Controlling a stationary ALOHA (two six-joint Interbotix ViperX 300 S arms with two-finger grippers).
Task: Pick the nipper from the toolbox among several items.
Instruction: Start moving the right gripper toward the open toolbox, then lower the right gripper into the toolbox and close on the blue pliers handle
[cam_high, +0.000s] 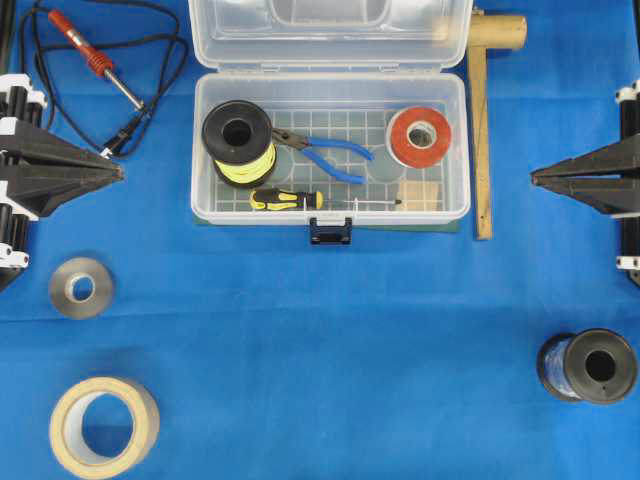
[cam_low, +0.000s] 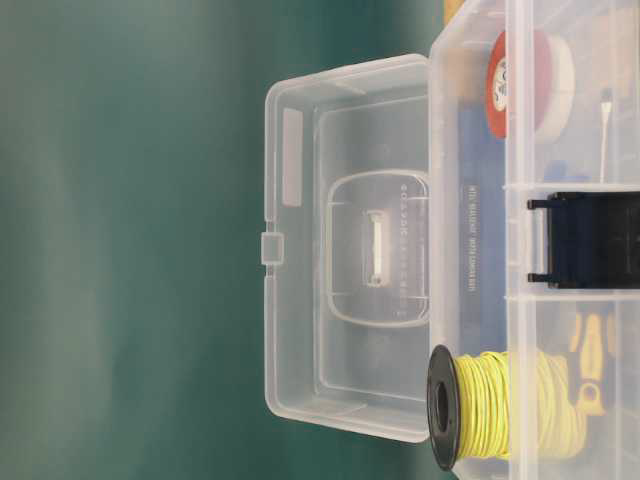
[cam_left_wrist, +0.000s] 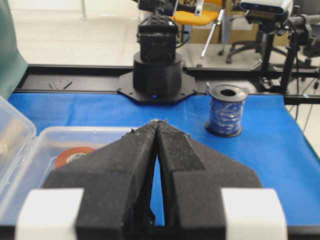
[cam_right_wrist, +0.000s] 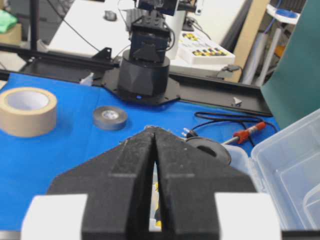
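Note:
The clear toolbox (cam_high: 204, 150) stands open at the top centre, lid back. Inside, the blue-handled nipper (cam_high: 330, 155) lies in the middle, its dark jaws pointing left. A black spool of yellow wire (cam_high: 238, 143) fills the box's left end, a red tape roll (cam_high: 419, 138) the right. Along the front wall lie a yellow-black screwdriver (cam_high: 288, 199) and a pale wooden block (cam_high: 419, 195). My left gripper (cam_high: 118, 172) is shut and empty, left of the box. My right gripper (cam_high: 536, 179) is shut and empty to its right. Both tips meet in the wrist views, left gripper (cam_left_wrist: 158, 122) and right gripper (cam_right_wrist: 154, 129).
A red-handled soldering iron (cam_high: 95, 58) with black cable lies at the top left. A grey tape roll (cam_high: 81, 287) and a beige tape roll (cam_high: 104, 426) sit front left. A spool of blue wire (cam_high: 587, 366) stands front right. A wooden mallet (cam_high: 484, 120) lies right of the box.

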